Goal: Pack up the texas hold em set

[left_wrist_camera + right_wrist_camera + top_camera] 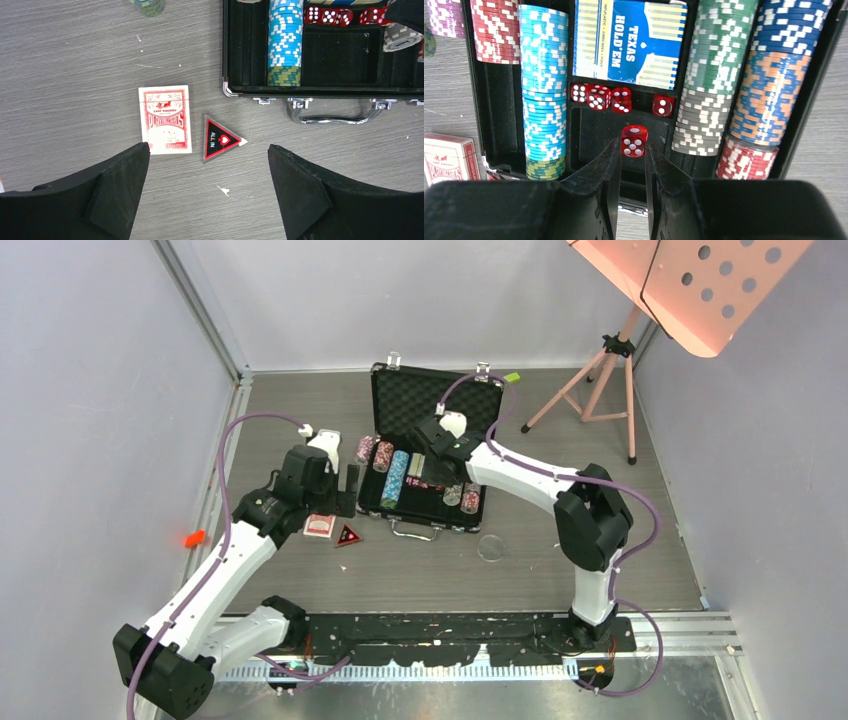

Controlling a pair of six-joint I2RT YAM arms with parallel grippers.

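With a die (634, 141) gripped by the right claw (633, 148), deck (165, 120) and triangle (221, 140) are left unpacked under the released left claw (209, 147).

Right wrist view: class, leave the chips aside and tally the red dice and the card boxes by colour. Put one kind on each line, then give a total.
Red dice: 5
Blue card box: 1
Red card box: 1
Total: 7
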